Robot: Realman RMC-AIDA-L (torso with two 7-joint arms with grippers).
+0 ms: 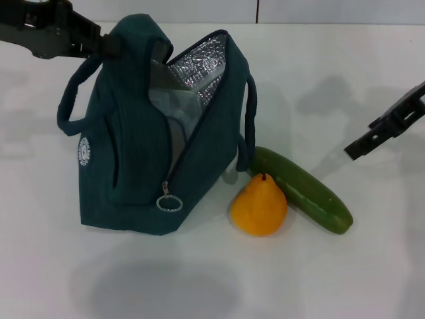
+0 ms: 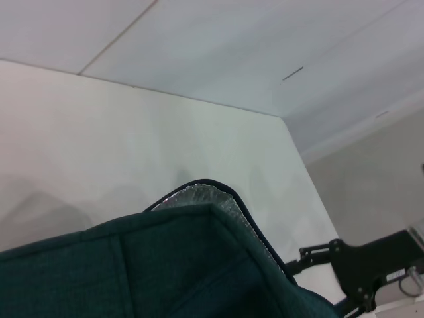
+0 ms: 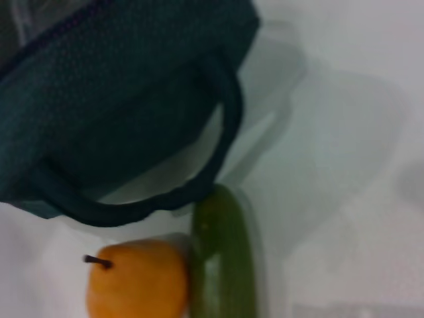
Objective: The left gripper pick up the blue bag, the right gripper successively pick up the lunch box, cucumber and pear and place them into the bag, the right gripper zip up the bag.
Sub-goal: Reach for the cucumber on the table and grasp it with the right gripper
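Observation:
The blue bag stands on the white table, unzipped, with its silver foil lining showing. My left gripper is at the bag's top left and grips its upper edge. The left wrist view shows the bag's rim. A pale grey shape sits inside the opening; I cannot tell if it is the lunch box. The orange-yellow pear and the cucumber lie touching, just right of the bag. They also show in the right wrist view: pear, cucumber, bag handle. My right gripper hangs above the table, right of the cucumber.
The bag's ring zipper pull hangs at the low front end of the opening. Its right handle loops down toward the cucumber's end. The right gripper also shows in the left wrist view, beyond the bag.

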